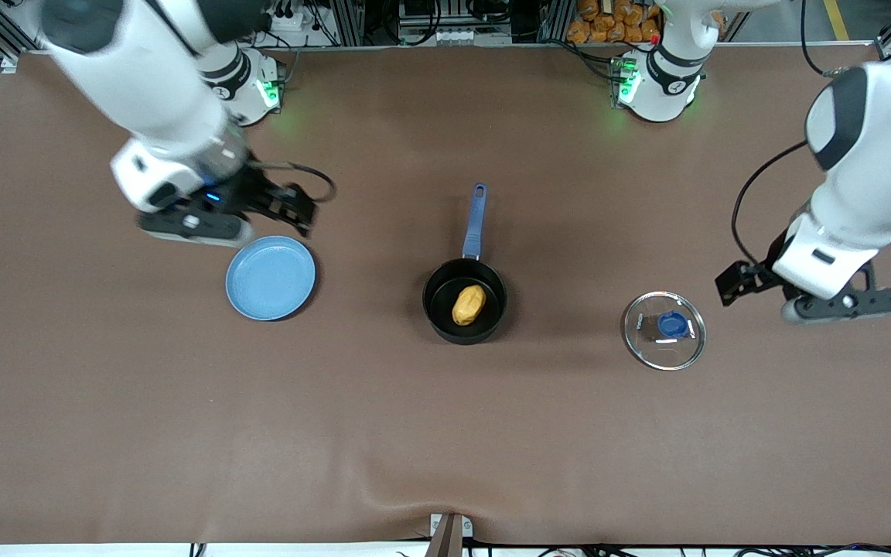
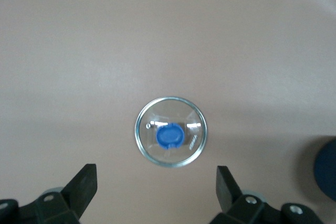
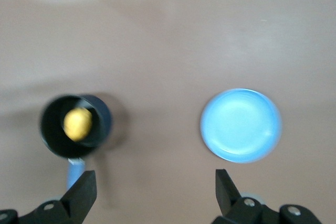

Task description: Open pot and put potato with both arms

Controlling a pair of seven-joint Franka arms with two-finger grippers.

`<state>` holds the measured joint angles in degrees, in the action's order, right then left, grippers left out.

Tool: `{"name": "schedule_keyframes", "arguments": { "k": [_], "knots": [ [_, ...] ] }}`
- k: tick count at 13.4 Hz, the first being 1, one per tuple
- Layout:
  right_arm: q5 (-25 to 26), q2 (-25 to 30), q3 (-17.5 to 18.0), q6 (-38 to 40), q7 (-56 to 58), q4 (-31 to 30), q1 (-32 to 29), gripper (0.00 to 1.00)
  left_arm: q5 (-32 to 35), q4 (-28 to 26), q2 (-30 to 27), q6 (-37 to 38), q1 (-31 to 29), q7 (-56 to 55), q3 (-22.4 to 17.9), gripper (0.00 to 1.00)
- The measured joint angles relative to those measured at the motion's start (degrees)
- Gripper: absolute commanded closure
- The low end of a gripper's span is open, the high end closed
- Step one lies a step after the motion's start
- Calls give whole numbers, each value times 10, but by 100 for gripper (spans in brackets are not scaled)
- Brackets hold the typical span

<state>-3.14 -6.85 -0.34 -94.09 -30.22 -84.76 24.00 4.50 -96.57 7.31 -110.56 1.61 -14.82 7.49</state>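
Note:
The black pot (image 1: 441, 309) stands mid-table without its lid, its blue handle (image 1: 476, 220) pointing toward the robots' bases. Inside it lies the yellow-orange potato (image 1: 469, 304). The glass lid (image 1: 663, 330) with its blue knob (image 1: 672, 323) lies flat on the table toward the left arm's end. My left gripper (image 1: 728, 285) hangs open and empty high above the table; its wrist view shows the lid (image 2: 171, 138) below the gripper (image 2: 156, 182). My right gripper (image 1: 302, 209) is open and empty high above the table. Its wrist view shows the gripper (image 3: 156, 184), the pot (image 3: 52, 129) and the potato (image 3: 77, 124).
A flat light-blue plate (image 1: 271, 277) lies toward the right arm's end of the table and shows in the right wrist view as the plate (image 3: 241, 125). The brown table cover (image 1: 445, 433) is bare nearer the front camera. Cables and equipment line the edge by the bases.

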Motion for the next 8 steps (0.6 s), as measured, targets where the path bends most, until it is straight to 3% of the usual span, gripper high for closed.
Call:
{"name": "schedule_keyframes", "arguments": {
  "k": [8],
  "knots": [
    [10,104,-3,104,237,-48,-161,0,-10,106,-38,144,0,0,3,0]
  ]
}}
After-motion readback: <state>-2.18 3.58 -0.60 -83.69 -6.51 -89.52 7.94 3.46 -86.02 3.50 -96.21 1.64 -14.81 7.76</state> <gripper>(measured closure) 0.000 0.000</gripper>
